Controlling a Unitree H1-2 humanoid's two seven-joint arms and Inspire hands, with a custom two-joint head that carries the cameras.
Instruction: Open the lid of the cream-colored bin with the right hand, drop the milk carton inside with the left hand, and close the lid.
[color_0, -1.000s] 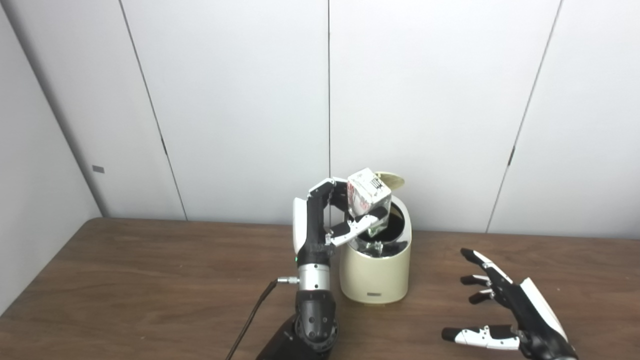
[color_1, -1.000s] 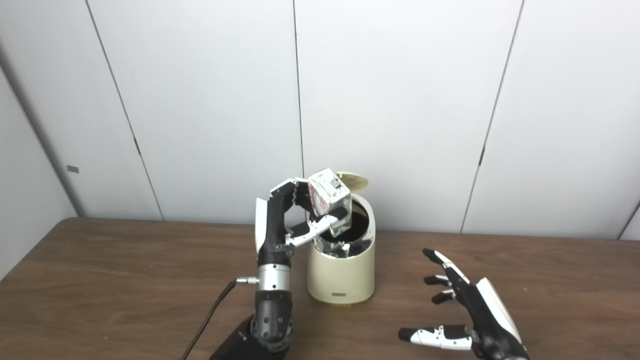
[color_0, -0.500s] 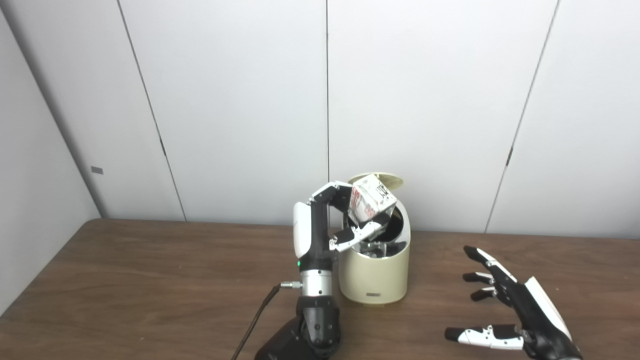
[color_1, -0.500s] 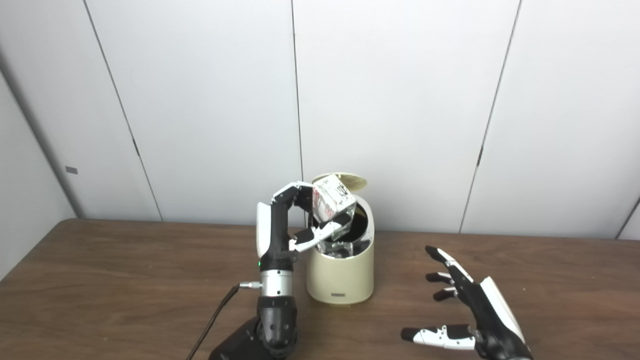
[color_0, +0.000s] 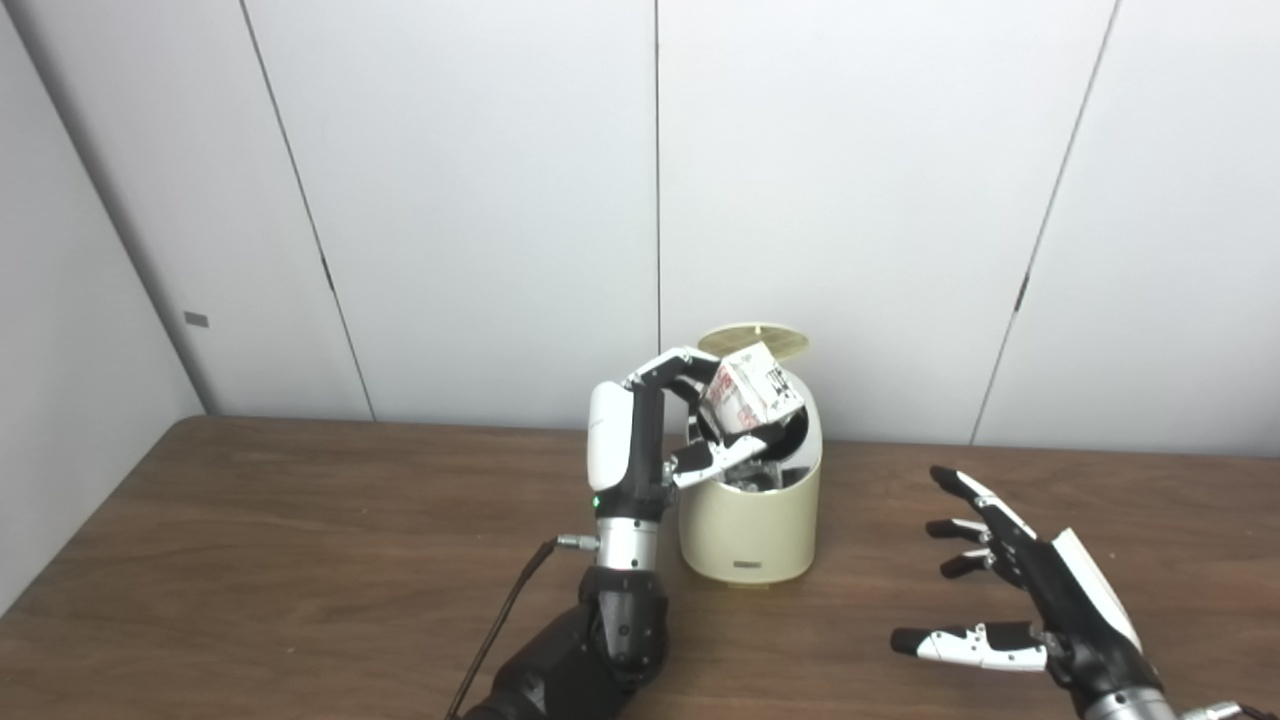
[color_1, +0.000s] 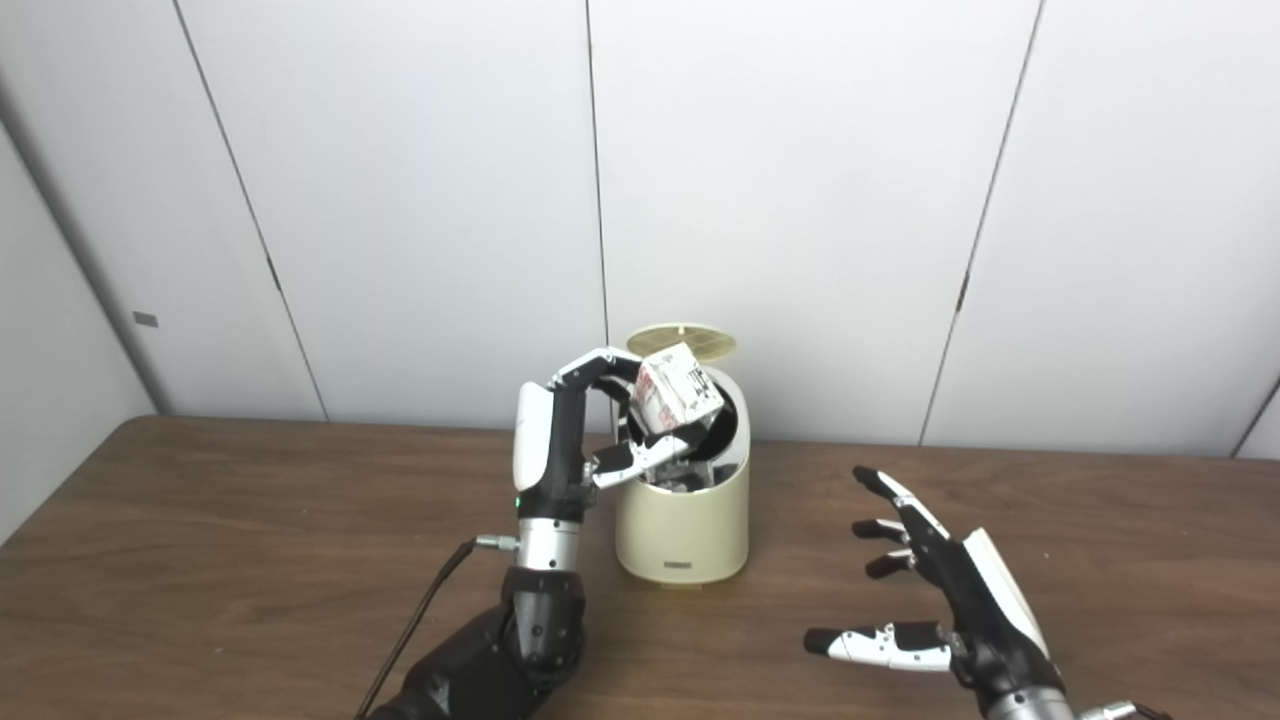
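The cream-colored bin (color_0: 748, 530) stands mid-table near the wall, its round lid (color_0: 755, 341) flipped up at the back. A white milk carton with red print (color_0: 752, 393) is tilted in the bin's mouth, partly below the rim. My left hand (color_0: 690, 440) is shut on the milk carton, thumb beneath and fingers arched over the top. My right hand (color_0: 1010, 605) hovers open over the table to the right of the bin, fingers spread, holding nothing.
The brown wooden table (color_0: 300, 560) stretches to the left and front. A black cable (color_0: 505, 630) runs along my left forearm. White wall panels (color_0: 480, 200) stand close behind the bin.
My left hand has lowered the milk carton from above the bin down into its opening. The view has shifted slightly. My right hand stays nearly where it was.
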